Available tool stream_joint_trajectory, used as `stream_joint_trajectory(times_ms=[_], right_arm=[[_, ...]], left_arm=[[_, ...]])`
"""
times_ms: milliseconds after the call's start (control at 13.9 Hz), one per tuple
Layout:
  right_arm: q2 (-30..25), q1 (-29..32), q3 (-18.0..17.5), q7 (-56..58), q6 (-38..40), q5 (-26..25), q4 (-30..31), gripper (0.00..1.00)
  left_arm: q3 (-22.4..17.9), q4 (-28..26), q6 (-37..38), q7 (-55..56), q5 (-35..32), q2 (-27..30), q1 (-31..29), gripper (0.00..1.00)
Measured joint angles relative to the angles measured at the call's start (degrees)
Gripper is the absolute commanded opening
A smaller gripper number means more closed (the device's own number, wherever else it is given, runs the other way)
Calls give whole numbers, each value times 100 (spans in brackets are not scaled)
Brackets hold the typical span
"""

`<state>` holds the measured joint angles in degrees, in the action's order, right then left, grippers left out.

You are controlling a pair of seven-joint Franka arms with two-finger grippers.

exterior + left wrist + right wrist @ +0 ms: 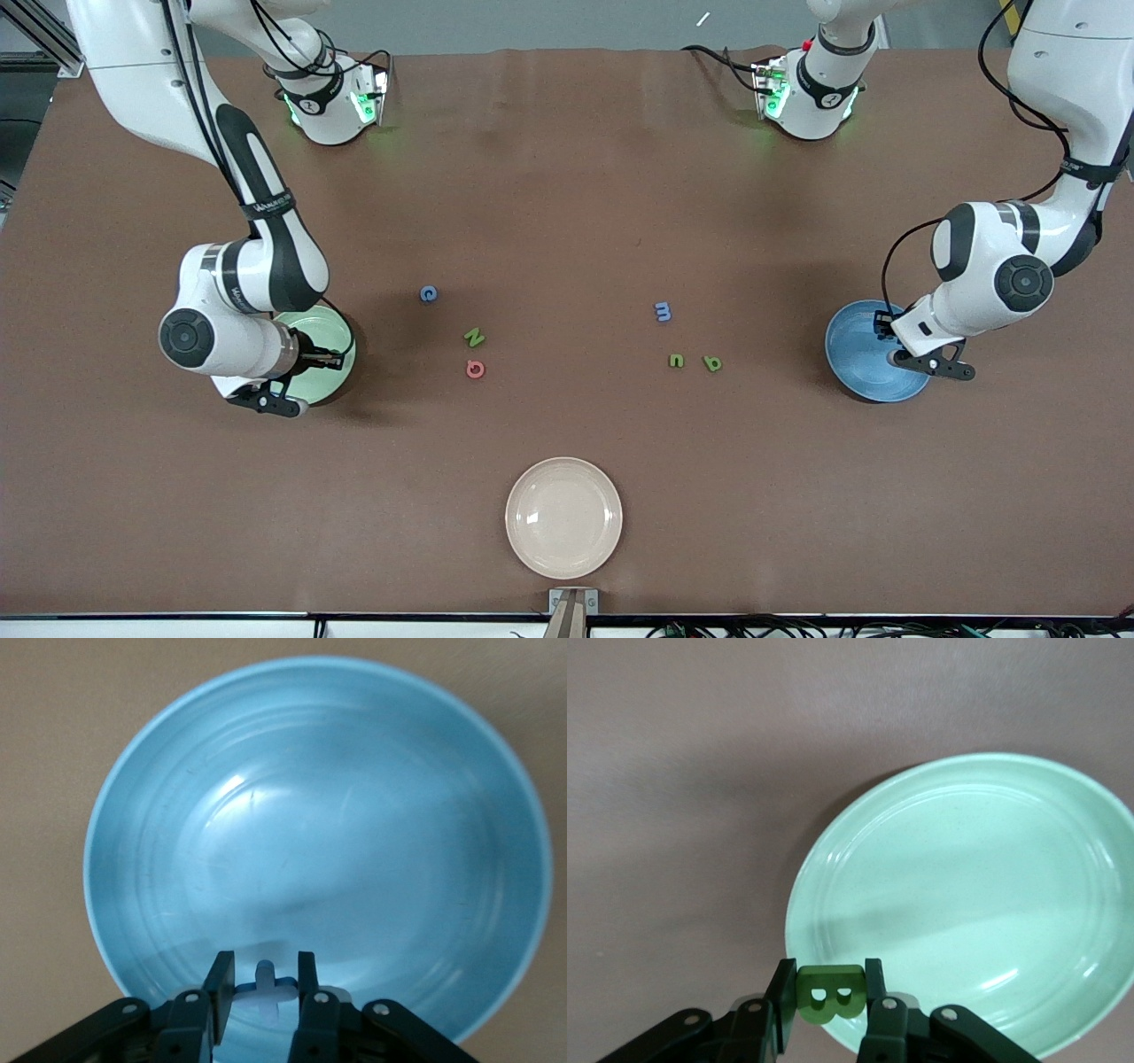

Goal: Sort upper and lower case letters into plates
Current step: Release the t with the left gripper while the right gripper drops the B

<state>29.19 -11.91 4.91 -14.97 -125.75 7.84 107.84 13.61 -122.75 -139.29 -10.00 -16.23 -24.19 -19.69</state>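
Right gripper [827, 992] pinches the green B [829, 992] over the pale green plate [983, 895]; left gripper [264, 985] pinches the blue t [266, 985] over the blue plate [319, 815]; on the table between the plates lie the blue e [428, 294], green N [474, 337], pink G [476, 369], blue m [663, 311] and two small green letters [676, 360], [712, 362]; a cream plate [563, 517] sits nearer the front camera.

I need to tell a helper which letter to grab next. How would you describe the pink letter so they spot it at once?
Start at the cream-white plate at the table's near edge, then look farther in, slightly toward the right arm's end. Three letters cluster there: blue e, green N, and the pink G, nearest the camera. It is the only pink piece.
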Motion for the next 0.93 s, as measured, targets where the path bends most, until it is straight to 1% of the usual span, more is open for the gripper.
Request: stream_joint_trajectory(times_ms=[287, 502, 574, 645, 717, 789, 861, 932], right_arm=[[10, 23, 8, 0, -278, -1, 248, 3], [10, 43, 17, 0, -354, -2, 310, 8], [10, 50, 21, 0, -359, -3, 315, 29], [10, 62, 29, 0, -360, -3, 318, 70], [10, 88, 38, 0, -360, -3, 321, 100], [10, 117, 45, 1, -359, -3, 324, 100], [10, 141, 47, 4, -355, -3, 328, 100], [10, 156, 47, 5, -347, -3, 329, 100]], left_arm=[[3, -2, -28, -3, -56, -104, -47, 15], [4, -2, -28, -3, -57, -115, -47, 18], [4, -2, -29, -3, -57, -115, -47, 19], [4, -2, -29, -3, -57, -115, -47, 24], [5, -2, -29, -3, -57, -115, -47, 45], [5, -2, -28, -5, -57, -115, -47, 71], [7, 0, -28, -8, -57, -113, -47, 89], [11, 9, -28, -8, -57, -101, -47, 99]])
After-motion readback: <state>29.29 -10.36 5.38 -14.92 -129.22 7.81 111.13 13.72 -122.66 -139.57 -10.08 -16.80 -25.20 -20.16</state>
